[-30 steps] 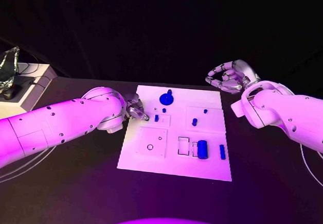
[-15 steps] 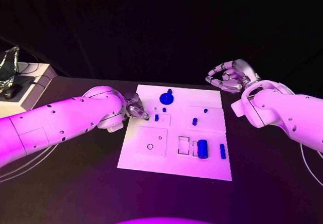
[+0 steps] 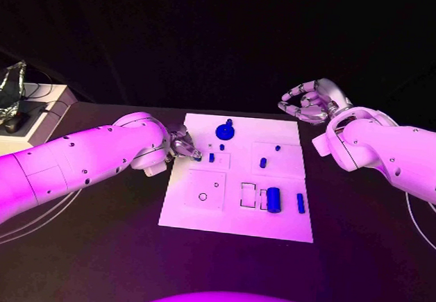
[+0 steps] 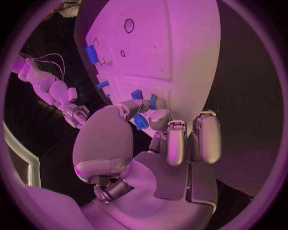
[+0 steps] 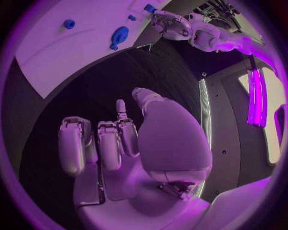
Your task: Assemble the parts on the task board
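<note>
The white task board (image 3: 236,215) lies mid-table. On it are a blue round knob (image 3: 225,131), small blue pegs (image 3: 262,164), a thick blue cylinder (image 3: 273,200) and a slim blue bar (image 3: 300,204). My left hand (image 3: 183,146) hovers at the board's left edge, its fingertips beside a small peg (image 3: 212,158). In the left wrist view its thumb and a finger pinch a small blue part (image 4: 141,121). My right hand (image 3: 309,105) hangs off the board's far right corner, fingers loosely curled and apart, holding nothing (image 5: 114,139).
A white box (image 3: 40,121) with a silvery bag (image 3: 3,98) on it stands at the table's left edge. The board shows a rectangular slot (image 3: 247,195) and a round hole (image 3: 203,197). Black table surrounds the board.
My left arm and hand have stayed still at the board's left edge. The right hand and the parts on the board have stayed put.
</note>
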Robot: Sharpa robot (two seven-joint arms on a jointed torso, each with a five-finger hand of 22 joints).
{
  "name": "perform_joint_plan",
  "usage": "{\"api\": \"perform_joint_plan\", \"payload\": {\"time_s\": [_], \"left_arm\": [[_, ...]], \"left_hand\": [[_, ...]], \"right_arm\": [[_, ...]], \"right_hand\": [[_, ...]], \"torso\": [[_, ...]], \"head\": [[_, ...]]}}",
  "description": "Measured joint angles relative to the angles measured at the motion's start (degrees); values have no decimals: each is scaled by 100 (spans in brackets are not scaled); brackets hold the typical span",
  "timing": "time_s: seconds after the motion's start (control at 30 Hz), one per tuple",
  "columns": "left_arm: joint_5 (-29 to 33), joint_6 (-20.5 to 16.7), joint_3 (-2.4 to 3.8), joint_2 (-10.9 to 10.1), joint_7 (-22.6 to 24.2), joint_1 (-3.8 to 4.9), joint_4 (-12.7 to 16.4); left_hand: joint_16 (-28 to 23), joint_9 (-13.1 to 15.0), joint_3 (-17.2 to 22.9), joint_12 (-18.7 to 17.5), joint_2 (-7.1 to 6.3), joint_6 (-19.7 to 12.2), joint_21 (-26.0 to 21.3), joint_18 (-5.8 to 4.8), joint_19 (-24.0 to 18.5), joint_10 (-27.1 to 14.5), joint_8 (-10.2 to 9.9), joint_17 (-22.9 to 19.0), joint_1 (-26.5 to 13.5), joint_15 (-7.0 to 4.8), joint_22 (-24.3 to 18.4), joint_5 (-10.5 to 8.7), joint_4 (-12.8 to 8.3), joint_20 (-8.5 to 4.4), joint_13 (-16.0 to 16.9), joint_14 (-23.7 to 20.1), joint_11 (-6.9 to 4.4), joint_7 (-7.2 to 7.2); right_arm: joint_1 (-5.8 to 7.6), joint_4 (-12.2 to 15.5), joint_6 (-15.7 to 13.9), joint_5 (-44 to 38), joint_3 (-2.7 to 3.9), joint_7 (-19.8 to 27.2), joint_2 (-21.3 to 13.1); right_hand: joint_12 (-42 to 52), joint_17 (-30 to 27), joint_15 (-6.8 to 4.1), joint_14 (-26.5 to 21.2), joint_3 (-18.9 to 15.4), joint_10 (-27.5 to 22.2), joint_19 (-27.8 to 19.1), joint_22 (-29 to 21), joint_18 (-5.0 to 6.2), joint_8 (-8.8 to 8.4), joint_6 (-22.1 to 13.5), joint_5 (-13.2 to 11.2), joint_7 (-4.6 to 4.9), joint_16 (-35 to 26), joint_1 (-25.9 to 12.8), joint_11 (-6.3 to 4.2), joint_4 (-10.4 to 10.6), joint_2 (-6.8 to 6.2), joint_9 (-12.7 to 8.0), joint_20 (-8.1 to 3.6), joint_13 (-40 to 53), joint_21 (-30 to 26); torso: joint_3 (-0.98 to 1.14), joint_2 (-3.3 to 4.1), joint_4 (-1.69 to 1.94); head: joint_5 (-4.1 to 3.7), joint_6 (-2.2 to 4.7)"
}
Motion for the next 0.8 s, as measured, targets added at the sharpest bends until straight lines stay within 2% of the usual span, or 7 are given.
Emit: {"api": "perform_joint_plan", "payload": {"time_s": [0.8], "left_arm": [[21, 33, -10, 137, -32, 51, -120]], "left_hand": [[26, -61, -47, 0, 22, 79, 22, 2, 21, 41, -62, -1, -22, -20, 0, 14, -48, -21, 70, -22, 0, -35]], "right_arm": [[-9, -21, 6, 0, 0, 5, 20]], "right_hand": [[0, 0, 0, 0, 16, 0, 0, 4, 0, 0, 0, 67, 0, 0, 0, 0, -16, 0, 5, 0, 3, -22]], "torso": [[-10, 3, 5]], "head": [[-6, -20]]}}
